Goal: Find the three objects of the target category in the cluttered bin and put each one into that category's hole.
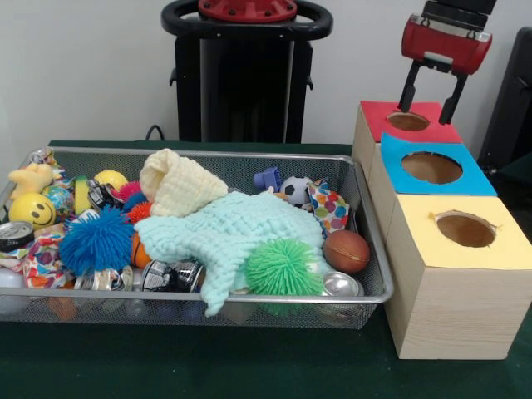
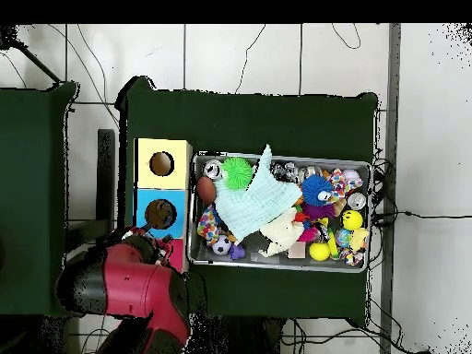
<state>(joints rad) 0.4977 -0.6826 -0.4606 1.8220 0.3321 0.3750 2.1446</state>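
Gripper: while it hangs directly above the round hole (image 1: 408, 121) in the red paper top of the pale wooden box, the red and black gripper (image 1: 430, 105) has its two dark fingers apart, with nothing between them.
Hole: beside the wide silver wire-mesh bin (image 1: 249, 297), at its far right corner in the front view.
Bin: a pale green knitted cloth (image 1: 241, 233) lies over the toys; a green spiky ball (image 1: 283, 268) lies against that cloth's near edge.
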